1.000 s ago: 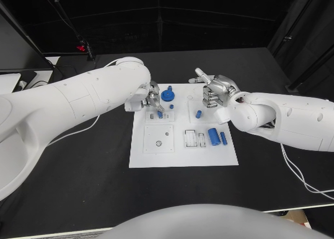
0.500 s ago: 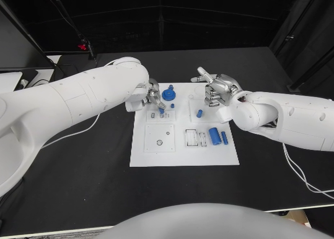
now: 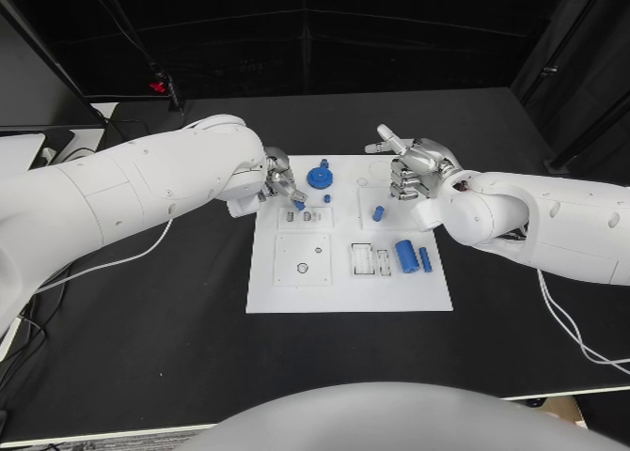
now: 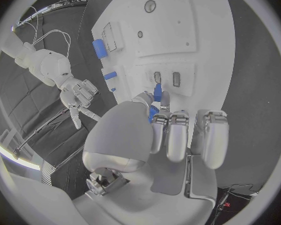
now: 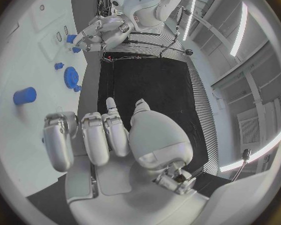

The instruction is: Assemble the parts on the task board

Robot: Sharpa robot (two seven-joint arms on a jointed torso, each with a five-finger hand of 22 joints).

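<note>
Pinching a small blue part (image 4: 157, 91) between thumb and finger, left hand (image 3: 280, 181) poised over the slots (image 3: 305, 217) at the board's (image 3: 345, 291) upper left, near the gear (image 3: 320, 177). Could tilt in that thin pinch and jam or miss a slot; could slip free and roll among loose parts. Right hand (image 3: 413, 169), curled and holding nothing, above the board's far right corner, near another part (image 3: 376, 214); could nudge it if lowered.

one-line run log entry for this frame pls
left hand: pinches small blue peg over white task board slots | right hand: fingers curled, holds nothing, above board's far right | blue gear, blue cylinder: on board
</note>
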